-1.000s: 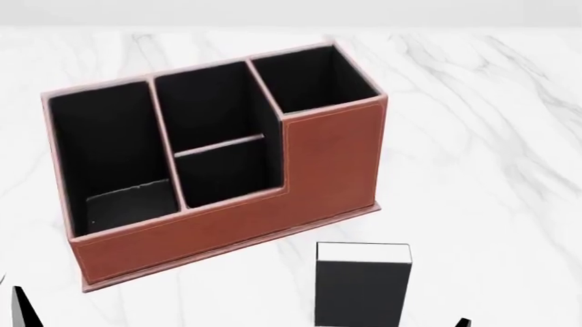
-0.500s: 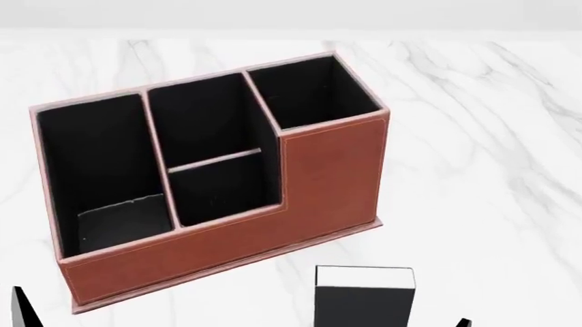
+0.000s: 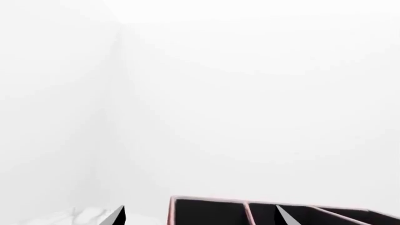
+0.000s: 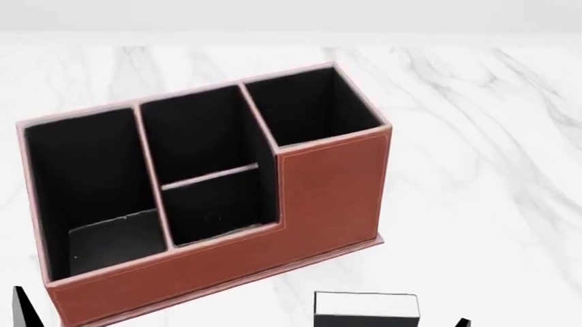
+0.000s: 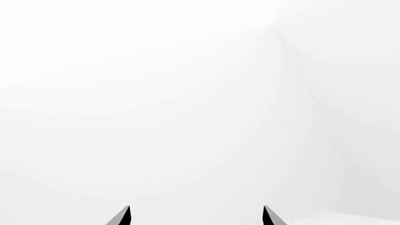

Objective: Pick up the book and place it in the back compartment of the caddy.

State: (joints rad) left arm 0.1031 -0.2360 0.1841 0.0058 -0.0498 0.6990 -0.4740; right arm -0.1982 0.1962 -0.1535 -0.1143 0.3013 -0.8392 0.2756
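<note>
The reddish-brown caddy [image 4: 332, 191] stands on the marble table left of centre in the head view, its stepped wall facing me. Its back compartment [image 4: 218, 204] is the small black cell behind the low wall. The black book [image 4: 366, 308] with white page edges stands in front of the caddy, cut off by the lower edge. Only one dark left fingertip [image 4: 23, 310] and one right fingertip [image 4: 464, 322] show there. The left gripper [image 3: 200, 218] is open, with the caddy's pale rim [image 3: 209, 200] beyond its tips. The right gripper [image 5: 196, 216] is open on nothing, facing white wall.
White marble tabletop [image 4: 491, 136] stretches to the right of and behind the caddy. A plain white wall lies beyond the table's far edge. Only the dark floor shows at the bottom of the caddy's long left cell.
In the head view the caddy and the book have slid downward and look nearer; the book is now mostly cut off. Both fingertips keep their places in the picture.
</note>
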